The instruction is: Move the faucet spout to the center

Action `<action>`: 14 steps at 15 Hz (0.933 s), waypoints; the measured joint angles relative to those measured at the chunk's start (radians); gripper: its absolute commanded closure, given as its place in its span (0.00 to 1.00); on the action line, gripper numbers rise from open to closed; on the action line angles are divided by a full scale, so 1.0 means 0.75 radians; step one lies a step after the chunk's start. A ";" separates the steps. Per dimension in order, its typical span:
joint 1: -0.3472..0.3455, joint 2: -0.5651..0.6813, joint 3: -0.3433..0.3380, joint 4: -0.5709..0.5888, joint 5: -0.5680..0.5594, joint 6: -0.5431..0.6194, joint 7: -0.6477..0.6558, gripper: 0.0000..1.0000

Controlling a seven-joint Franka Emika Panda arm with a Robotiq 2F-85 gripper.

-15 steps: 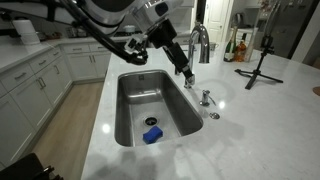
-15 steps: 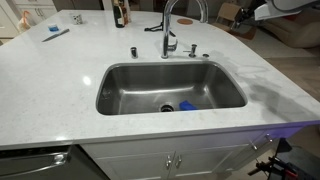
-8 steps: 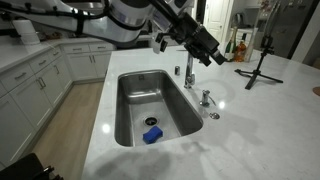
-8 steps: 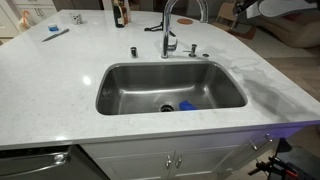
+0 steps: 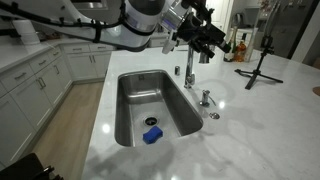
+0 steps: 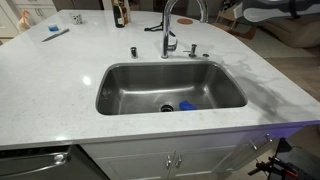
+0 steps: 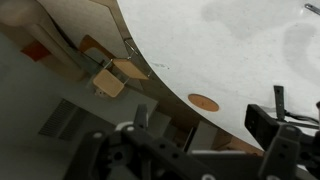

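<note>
The faucet spout [image 6: 186,6] is a tall chrome gooseneck behind the sink, its arch reaching toward the right side of the basin. In an exterior view only its upright tube [image 5: 189,66] and tip show, because my gripper [image 5: 204,42] hangs in front of the arch at its height. I cannot tell if it touches the spout. In the wrist view my gripper [image 7: 205,115] has its dark fingers [image 7: 277,108] spread apart with nothing between them, over pale countertop. My white arm [image 6: 268,10] enters at the top right.
The steel sink [image 5: 130,100] [image 6: 120,85] holds a blue sponge [image 5: 152,135] [image 6: 186,105] by the drain. Short chrome fittings [image 5: 205,97] [image 6: 133,50] flank the faucet base. A black tripod [image 5: 260,58] and bottles [image 5: 240,45] stand on the counter behind.
My gripper has risen a little to the height of the spout's arch. The spout has not visibly turned.
</note>
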 measured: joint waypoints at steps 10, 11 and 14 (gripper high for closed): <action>0.011 0.241 -0.026 0.318 -0.187 0.051 -0.001 0.00; 0.006 0.269 -0.027 0.340 -0.198 0.070 -0.001 0.00; -0.010 0.345 -0.049 0.403 -0.250 0.136 0.000 0.00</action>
